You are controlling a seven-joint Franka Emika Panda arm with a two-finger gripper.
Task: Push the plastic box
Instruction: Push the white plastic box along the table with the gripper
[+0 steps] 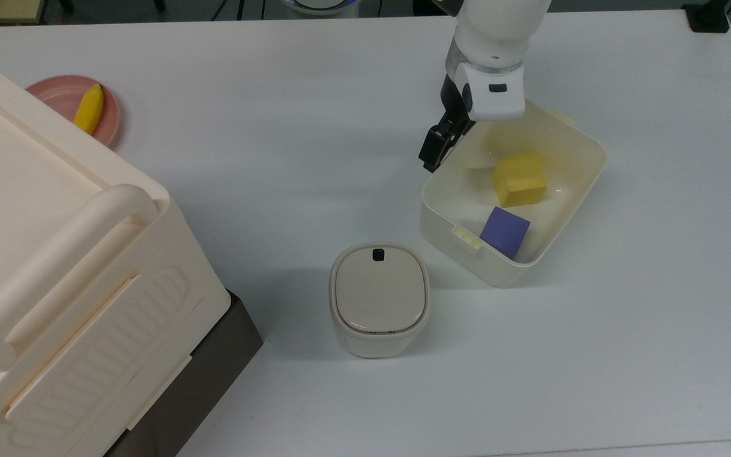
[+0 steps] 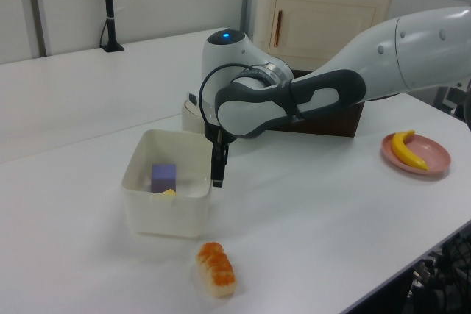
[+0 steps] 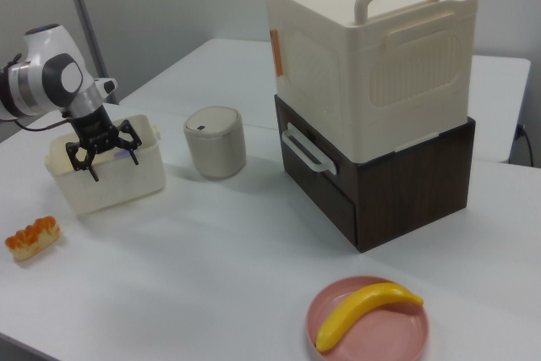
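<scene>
Box [image 1: 570, 209] sits lidless on the table [image 1: 276, 127], just beside the lidded bin [image 1: 379, 298] on the top view's right, holding a yellow block [image 1: 519, 179] and a purple block [image 1: 505, 231]; thin-walled plastic, probably light, slick on the smooth top, liable to turn if pressed off-centre. Gripper [image 1: 436, 146] is against the wall on the top view's left, fingers spread in the right view, holding nothing; best contact looks low and mid-wall, not the flexible rim.
</scene>
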